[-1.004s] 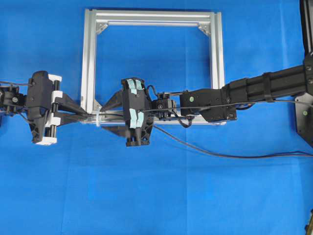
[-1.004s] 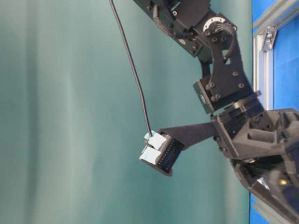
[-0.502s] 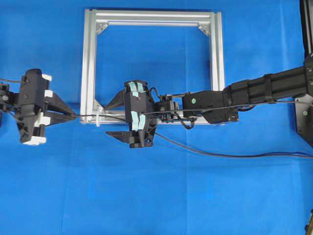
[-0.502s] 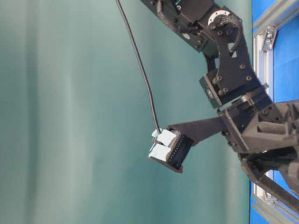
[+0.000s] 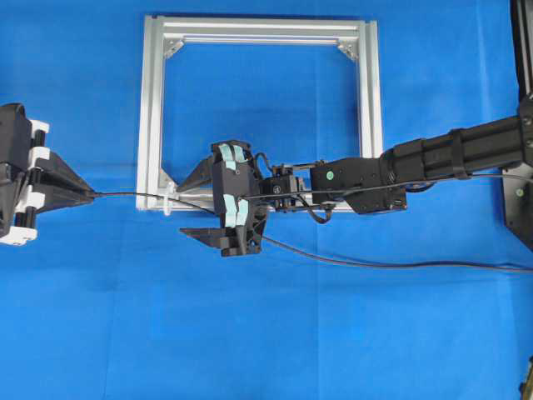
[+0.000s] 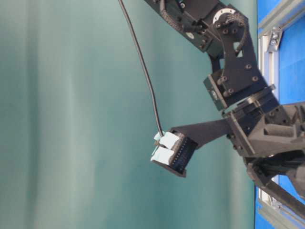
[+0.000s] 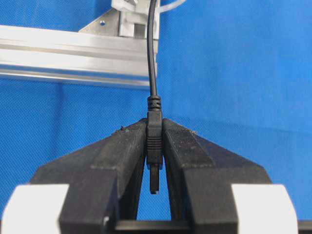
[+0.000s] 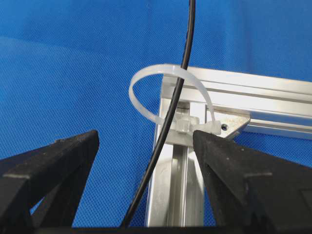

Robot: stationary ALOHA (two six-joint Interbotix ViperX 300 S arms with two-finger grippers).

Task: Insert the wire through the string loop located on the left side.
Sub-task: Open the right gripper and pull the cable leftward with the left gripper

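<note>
- My left pincer (image 7: 155,161) pinches the wire (image 7: 152,58) by its plug, left of the frame (image 5: 150,108).
- Wire runs through the string loop (image 8: 168,95).
- Right pincer (image 5: 204,204) spread wide, holding nothing, astride the frame's near rail.

Black arms (image 5: 450,154), teal-taped gripper (image 5: 193,206).

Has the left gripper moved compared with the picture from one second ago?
Yes. In the overhead view the left gripper, shut on the wire, has pulled leftward away from the silver frame, drawing the wire through the string loop.
</note>
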